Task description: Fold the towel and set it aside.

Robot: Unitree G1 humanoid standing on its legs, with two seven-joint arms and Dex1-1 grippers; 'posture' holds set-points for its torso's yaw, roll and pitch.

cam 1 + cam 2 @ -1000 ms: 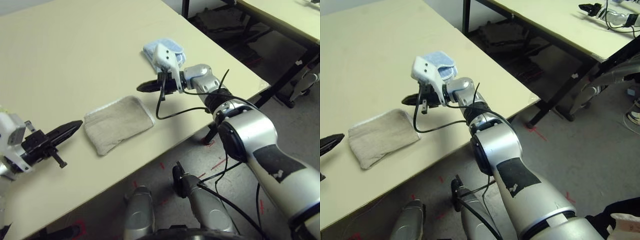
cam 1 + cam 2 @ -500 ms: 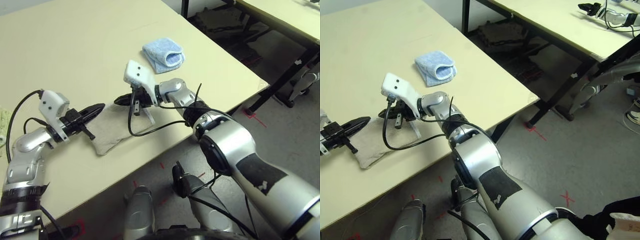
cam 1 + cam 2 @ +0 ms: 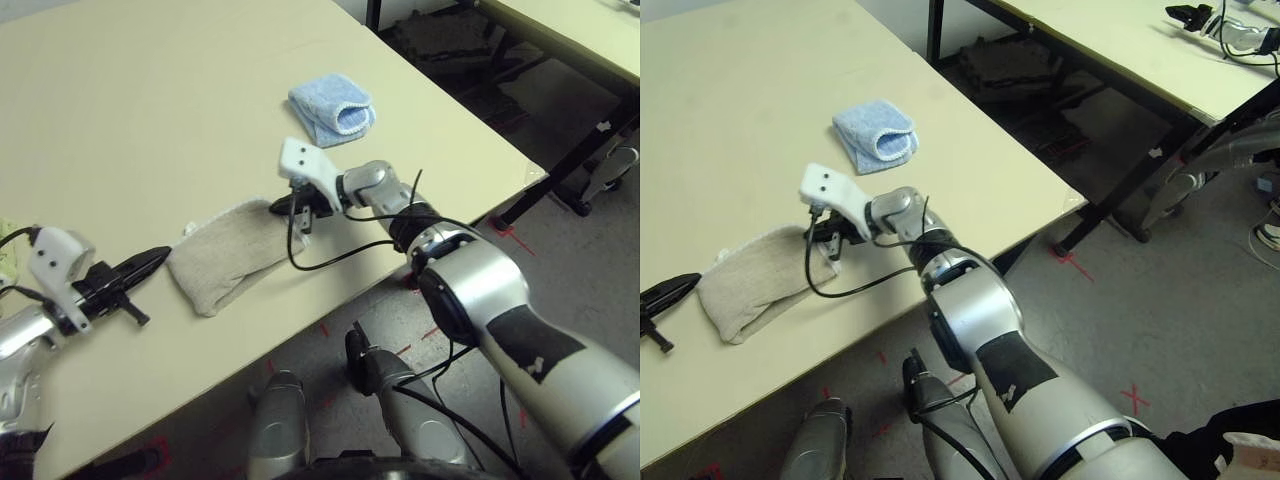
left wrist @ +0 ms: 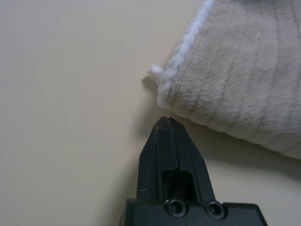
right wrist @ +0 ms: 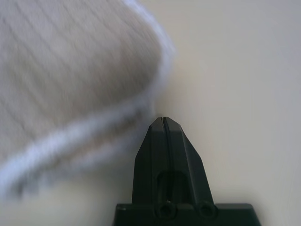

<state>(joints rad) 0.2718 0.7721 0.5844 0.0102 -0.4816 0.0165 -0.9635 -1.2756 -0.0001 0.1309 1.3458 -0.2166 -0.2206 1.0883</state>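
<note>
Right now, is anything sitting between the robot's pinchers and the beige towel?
No, nothing visible is in the way. The left gripper points at one end of the folded beige towel across bare table. The right gripper is at its other end. The blue towel lies farther back, out of the way.

A beige terry towel (image 3: 226, 258) lies folded into a compact, roughly rectangular pad on the pale counter (image 3: 150, 110), close to its near edge. The cloth sits at a slant to that edge, flat and layered, its ribbed pile showing faint parallel lines. White scalloped edging runs along the far side and curls around a rounded corner, ending in a small loose tuft at one end. The folded side nearest the counter's edge looks plump and rounded, with a soft shadow beneath it.
</note>
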